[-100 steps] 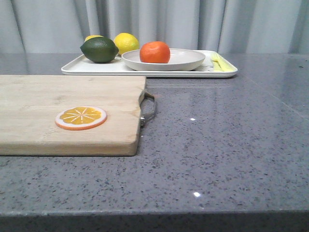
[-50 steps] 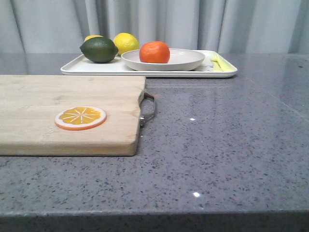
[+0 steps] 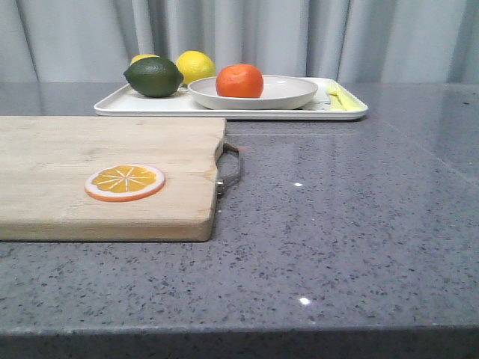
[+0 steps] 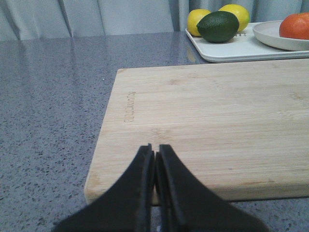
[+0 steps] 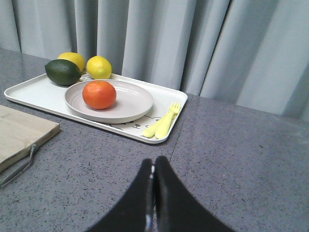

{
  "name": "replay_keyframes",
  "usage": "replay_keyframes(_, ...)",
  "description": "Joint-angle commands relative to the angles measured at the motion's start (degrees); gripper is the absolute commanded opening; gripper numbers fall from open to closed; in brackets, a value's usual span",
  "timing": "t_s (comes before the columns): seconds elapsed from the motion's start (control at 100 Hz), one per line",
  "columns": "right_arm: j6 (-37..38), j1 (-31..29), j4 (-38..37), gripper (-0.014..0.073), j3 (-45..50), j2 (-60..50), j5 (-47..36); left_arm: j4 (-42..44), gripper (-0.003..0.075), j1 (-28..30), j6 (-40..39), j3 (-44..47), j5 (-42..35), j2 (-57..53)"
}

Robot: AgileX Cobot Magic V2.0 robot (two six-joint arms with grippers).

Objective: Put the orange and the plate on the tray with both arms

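The orange point(image 3: 239, 81) rests in the off-white plate point(image 3: 288, 93), and the plate sits on the white tray point(image 3: 142, 106) at the back of the table. The right wrist view shows the same stack: orange point(image 5: 99, 94), plate point(image 5: 133, 104), tray point(image 5: 29, 92). Both grippers are out of the front view. My left gripper point(image 4: 155, 151) is shut and empty over the near edge of the wooden cutting board point(image 4: 217, 116). My right gripper point(image 5: 153, 164) is shut and empty above bare countertop, well short of the tray.
A dark green lime point(image 3: 153, 76) and two yellow lemons point(image 3: 196, 66) lie on the tray's left part; yellow cutlery point(image 3: 340, 96) lies at its right end. The cutting board point(image 3: 97, 179) with a metal handle point(image 3: 230, 169) carries an orange slice disc point(image 3: 125, 182).
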Motion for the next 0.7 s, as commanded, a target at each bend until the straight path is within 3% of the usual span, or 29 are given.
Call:
replay_keyframes(0.0,-0.6,-0.3,0.8,-0.0102,-1.5,0.1,-3.6,-0.1,-0.0020,0.1,-0.4,0.5,-4.1,-1.8)
replay_keyframes(0.28,2.4,0.2,-2.2,-0.0102,4.5,-1.8,-10.1,-0.1,-0.0020,0.1,-0.4,0.5,-4.1,-1.8)
replay_keyframes(0.38,13.5,0.2,-13.9,-0.0102,9.1,-4.9,-10.6,-0.1,-0.0020,0.1,-0.4,0.5,-4.1,-1.8)
replay_keyframes(0.57,43.1,0.2,-40.3,-0.0102,17.6,-11.4,-14.9,-0.1,-0.0020,0.1,-0.4,0.5,-4.1,-1.8)
replay_keyframes(0.69,47.7,-0.1,-44.5,-0.0102,20.7,-15.1,-15.1,-0.1,-0.0020,0.1,-0.4,0.5,-4.1,-1.8)
